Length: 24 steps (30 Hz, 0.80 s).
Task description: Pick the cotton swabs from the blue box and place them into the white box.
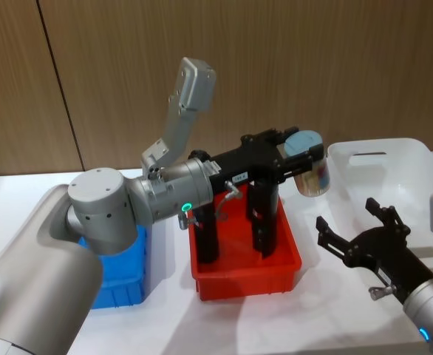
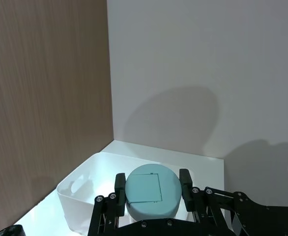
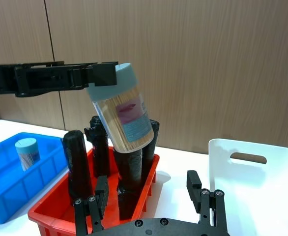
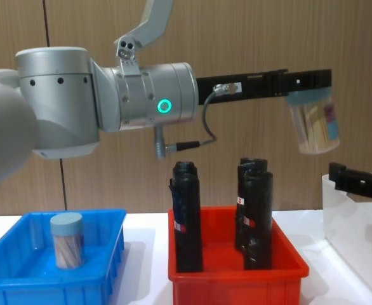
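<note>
though aloft, cotton swabs (image 1: 310, 167) aslant, lid-up

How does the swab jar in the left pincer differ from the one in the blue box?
The held jar hangs in the air near the white box, clamped at its lid by the left pincer; the boxed jar stands in the blue box. The held jar is tilted; the boxed jar is upright. Both have clear bodies, pale blue lids and pale sticks. The right pincer hovers open by the white box.
</note>
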Motion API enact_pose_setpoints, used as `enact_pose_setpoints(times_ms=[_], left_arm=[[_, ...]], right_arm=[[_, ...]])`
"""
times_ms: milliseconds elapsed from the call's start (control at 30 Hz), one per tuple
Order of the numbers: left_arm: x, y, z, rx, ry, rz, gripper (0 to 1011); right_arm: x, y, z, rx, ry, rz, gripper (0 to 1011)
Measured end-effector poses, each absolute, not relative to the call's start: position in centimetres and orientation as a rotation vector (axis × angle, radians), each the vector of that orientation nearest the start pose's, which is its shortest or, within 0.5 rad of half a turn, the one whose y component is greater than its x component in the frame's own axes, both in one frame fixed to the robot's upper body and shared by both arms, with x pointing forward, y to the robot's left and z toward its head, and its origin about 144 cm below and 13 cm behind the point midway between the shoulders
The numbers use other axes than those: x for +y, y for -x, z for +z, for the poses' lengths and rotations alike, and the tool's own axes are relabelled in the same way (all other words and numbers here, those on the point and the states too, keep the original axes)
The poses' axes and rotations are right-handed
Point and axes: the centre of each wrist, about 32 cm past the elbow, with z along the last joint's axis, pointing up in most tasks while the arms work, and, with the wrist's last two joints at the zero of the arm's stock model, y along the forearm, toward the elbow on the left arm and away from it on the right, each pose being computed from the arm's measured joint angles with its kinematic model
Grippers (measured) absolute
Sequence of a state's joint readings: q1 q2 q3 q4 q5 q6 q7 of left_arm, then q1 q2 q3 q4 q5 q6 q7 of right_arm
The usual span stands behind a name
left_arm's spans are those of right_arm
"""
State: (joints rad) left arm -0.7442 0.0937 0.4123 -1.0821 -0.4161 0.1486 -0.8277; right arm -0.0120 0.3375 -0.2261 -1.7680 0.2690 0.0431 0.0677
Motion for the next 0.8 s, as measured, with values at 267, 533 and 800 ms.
enact_pose_setpoints(times_ms=[267,533,800], left_arm=[[15.3,-63.5,128.3,0.01,0.076,0.405,659],[15.2,-63.6,128.3,0.012,0.077,0.401,659],[15.1,-63.6,128.3,0.013,0.077,0.399,660]], right_arm=[[-23.6,-44.9,119.6,-0.131,0.063,-1.226,1001],[-23.5,-45.9,120.7,-0.172,0.125,-1.224,1001],[-23.6,-46.8,121.4,-0.193,0.155,-1.224,1002]])
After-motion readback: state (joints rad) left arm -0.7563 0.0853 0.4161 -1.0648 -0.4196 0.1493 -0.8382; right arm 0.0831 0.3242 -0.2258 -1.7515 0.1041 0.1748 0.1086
